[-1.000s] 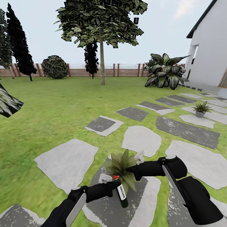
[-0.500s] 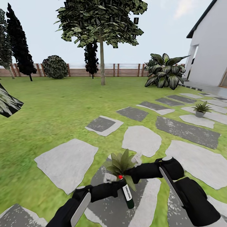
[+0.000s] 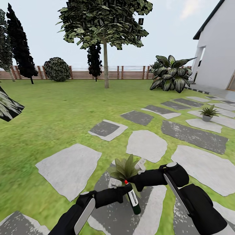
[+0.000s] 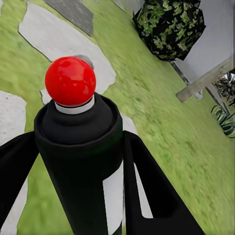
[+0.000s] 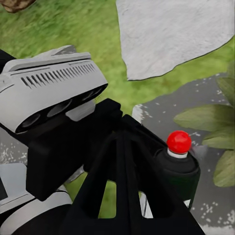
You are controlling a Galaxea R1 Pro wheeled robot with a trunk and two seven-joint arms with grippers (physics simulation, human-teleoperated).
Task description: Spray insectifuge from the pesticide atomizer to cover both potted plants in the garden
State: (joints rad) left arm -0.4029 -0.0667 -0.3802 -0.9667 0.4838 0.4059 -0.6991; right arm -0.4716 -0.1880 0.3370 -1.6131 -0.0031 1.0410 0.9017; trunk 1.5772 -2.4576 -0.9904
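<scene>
Left pincer (image 3: pixel 121 193) pinches the pesticide atomizer (image 3: pixel 133 198) high on its black body, potted plant (image 3: pixel 125 168) just beyond. Probably light, rigid, slick plastic; grip the body. Right pincer (image 3: pixel 141 165): can't tell.

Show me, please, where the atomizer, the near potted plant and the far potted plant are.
atomizer (image 3: pixel 133 199): head view, black body.
near potted plant (image 3: pixel 125 168): head view, leaves.
far potted plant (image 3: pixel 208 112): head view, leaves.

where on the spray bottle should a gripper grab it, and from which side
Grip the straight black body of the spray bottle, below the red tip, coming in from the side with a finger on each flank. The body is slim and round, and the tip must stay uncovered to spray. The left gripper already holds it that way, tilted, beside the near potted plant.
</scene>
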